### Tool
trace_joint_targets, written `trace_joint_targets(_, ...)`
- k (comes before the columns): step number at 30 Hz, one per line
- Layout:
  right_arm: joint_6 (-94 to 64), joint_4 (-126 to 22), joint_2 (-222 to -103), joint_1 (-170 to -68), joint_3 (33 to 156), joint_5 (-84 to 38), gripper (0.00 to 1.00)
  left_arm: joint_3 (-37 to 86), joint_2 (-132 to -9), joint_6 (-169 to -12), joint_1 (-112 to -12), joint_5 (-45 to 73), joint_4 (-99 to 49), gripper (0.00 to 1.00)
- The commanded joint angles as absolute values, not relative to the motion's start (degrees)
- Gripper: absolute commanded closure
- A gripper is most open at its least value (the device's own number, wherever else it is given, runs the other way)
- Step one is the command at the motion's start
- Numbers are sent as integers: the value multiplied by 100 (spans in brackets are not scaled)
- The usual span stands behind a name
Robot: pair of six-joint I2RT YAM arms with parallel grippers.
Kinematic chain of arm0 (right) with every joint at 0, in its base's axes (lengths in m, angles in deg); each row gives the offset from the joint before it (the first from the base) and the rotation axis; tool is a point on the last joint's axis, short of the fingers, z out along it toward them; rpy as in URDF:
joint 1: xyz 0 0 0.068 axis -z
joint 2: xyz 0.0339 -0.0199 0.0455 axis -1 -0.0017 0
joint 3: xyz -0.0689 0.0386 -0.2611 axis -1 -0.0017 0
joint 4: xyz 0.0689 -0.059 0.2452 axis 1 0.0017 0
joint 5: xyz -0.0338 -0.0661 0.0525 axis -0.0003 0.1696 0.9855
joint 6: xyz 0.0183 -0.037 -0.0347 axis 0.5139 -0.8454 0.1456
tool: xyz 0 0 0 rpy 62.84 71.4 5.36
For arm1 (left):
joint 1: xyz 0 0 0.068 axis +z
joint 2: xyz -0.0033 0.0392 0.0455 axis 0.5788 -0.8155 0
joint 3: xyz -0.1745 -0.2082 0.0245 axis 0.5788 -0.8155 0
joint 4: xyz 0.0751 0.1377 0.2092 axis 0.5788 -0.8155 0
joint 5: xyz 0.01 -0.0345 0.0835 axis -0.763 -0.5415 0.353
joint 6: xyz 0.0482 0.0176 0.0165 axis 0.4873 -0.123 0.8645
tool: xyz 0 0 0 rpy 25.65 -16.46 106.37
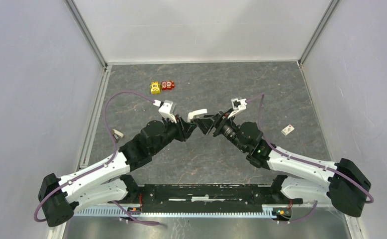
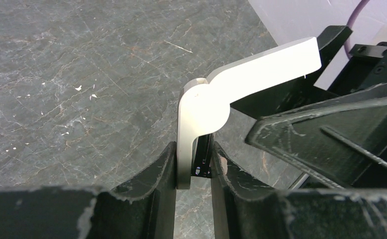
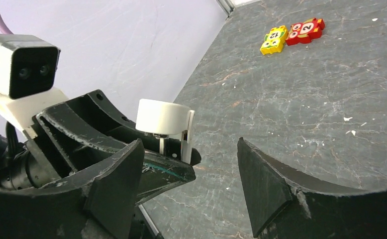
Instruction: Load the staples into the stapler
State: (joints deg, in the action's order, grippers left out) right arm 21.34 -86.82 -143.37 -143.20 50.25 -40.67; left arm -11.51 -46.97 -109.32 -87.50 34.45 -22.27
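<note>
Top external: arms reach inward, wrists nearly meeting above counter (image 1: 181,164). Left wrist: left tool (image 2: 193,164) clamps stapler (image 2: 204,107), lid raised. Right wrist: right tool (image 3: 189,154) agape; yellow block (image 3: 274,40), red block (image 3: 306,31) beyond.

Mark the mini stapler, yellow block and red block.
Cream-white plastic mini stapler (image 2: 261,69): left wrist view, swung-open lid.
Yellow toy block (image 3: 274,40): right wrist view, top face.
Red toy block (image 3: 306,31): right wrist view, top face.
</note>
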Motion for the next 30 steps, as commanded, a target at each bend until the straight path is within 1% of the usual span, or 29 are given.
trace_joint_targets(1,2096,-9374,-14657,-14412,5424,-4179,26,-927,-4505,-11183,-8770,3632,-2018,81)
trace_joint_targets(5,2140,-9502,-14898,-14465,5557,-4172,26,-974,-4542,-11233,-8775,3629,-2020,82)
trace_joint_targets(7,2161,-9453,-14997,-14487,5641,-4193,30,-978,-4543,-11253,-8777,3607,-2016,82)
trace_joint_targets(13,2265,-9315,-15217,-14527,5763,-4217,56,-1001,-4447,-11238,-8770,3658,-2012,81)
trace_joint_targets(15,2276,-9319,-15237,-14527,5746,-4194,65,-1017,-4397,-11227,-8771,3701,-2012,77)
trace_joint_targets(18,2253,-9314,-15237,-14527,5716,-4190,74,-1056,-4331,-11214,-8774,3795,-2020,65)
trace_joint_targets(19,2247,-9303,-15227,-14525,5704,-4227,75,-1074,-4306,-11207,-8779,3819,-2021,58)
trace_joint_targets(20,2214,-9265,-15208,-14519,5696,-4270,75,-1083,-4276,-11199,-8769,3831,-2025,50)
trace_joint_targets(22,2105,-9145,-15154,-14454,5678,-4343,76,-1110,-4217,-11165,-8771,3863,-2066,29)
trace_joint_targets(24,2013,-9078,-15081,-14293,5627,-4242,76,-1132,-4152,-11112,-8771,3896,-2167,13)
trace_joint_targets(25,1960,-9030,-15047,-14172,5596,-4182,76,-1138,-4112,-11072,-8772,3909,-2219,3)
trace_joint_targets(26,1888,-8935,-15024,-14066,5580,-4096,76,-1150,-4081,-11038,-8775,3929,-2290,0)
trace_joint_targets(30,1302,-8195,-14963,-13537,5652,-3959,76,-1209,-3877,-10847,-8778,4022,-2558,0)
